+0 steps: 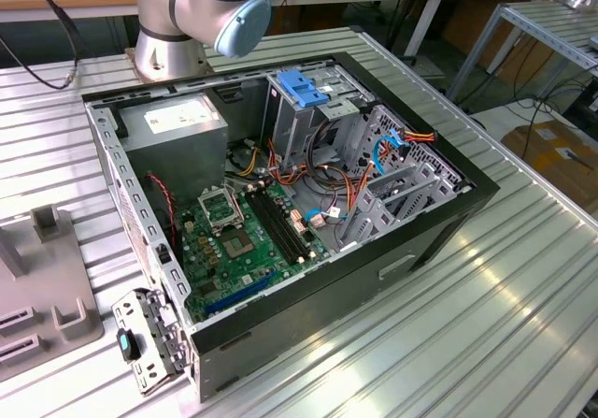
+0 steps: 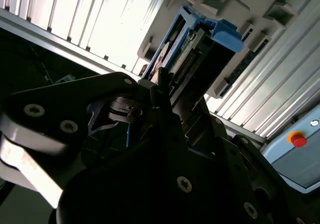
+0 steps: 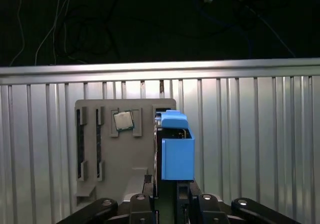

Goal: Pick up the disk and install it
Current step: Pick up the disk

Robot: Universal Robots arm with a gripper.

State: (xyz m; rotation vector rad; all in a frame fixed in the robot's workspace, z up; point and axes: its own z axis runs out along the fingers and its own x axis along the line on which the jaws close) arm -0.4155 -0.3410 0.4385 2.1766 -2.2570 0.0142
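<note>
Clamping the disk (image 3: 176, 134) edge-on well above the grey holder (image 3: 120, 159) on the bench (image 3: 250, 134), the claw (image 3: 170, 186) is closed on its sides, and a straight, untilted carry looks best to avoid snagging the blue rails (image 3: 177, 159).

From up high, the exterior view looks down slantwise over the bench (image 1: 523, 287). It takes in the whole open computer case (image 1: 392, 250), with the arm's base (image 1: 168, 49) at the far edge and a grey holder plate (image 1: 42, 296) at the exterior view's left.

The first wrist view sits behind the gripper (image 3: 172, 189) and looks along it at the disk (image 3: 177, 156) edge-on, with the plate and the bench's edge beyond.

The second wrist view is tucked close against the gripper's dark linkage and looks up it at a slant.

Both wrist views share the disk, the plate and the ribbed bench top. The plate is also what they share with the exterior view.
</note>
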